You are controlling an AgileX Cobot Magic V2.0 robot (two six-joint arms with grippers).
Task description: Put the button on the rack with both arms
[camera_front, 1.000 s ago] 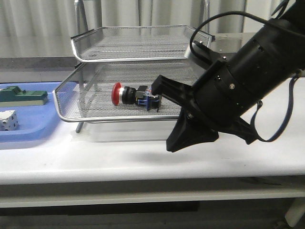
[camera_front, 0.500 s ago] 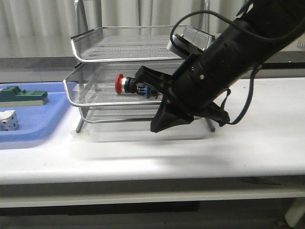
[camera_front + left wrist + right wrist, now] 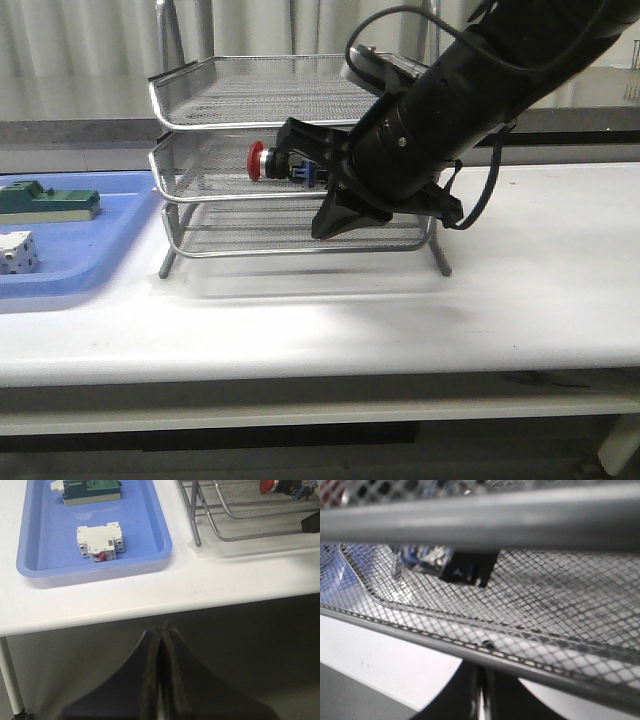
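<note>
1. Right fingers [image 3: 481, 700]: in the right wrist view they're pressed flat together with nothing between them, tips right up against the front rail of the rack [image 3: 290, 165]. In the front view the black tips sit at the rack's front edge, around the middle tray.
2. Left fingers [image 3: 161, 680]: also pressed together, pinching nothing. They hang off to the side of the rack, out past the front edge of the surface [image 3: 240, 580], with the dark space under the surface behind them.
3. The button [image 3: 285, 163] lies on its side inside the rack's middle tray, red head pointing toward the rack's left end, blue-and-black block toward the right arm. It's just behind the right arm's fingers, and I can't tell if they touch it. From the right wrist view you get the blurry blue-and-black block and part of the red head through the mesh.
4. The right arm [image 3: 470, 90] comes down at a slant across the rack's right half and covers part of the top and middle trays.
5. The rack stands on the white surface, all three trays stacked in line, legs on the surface.
6. Just beside the rack's left end there's a blue tray [image 3: 150, 525], close to the leg but not touching. In it: a white switch [image 3: 98, 541] and a green block [image 3: 92, 490], well apart from the button.
</note>
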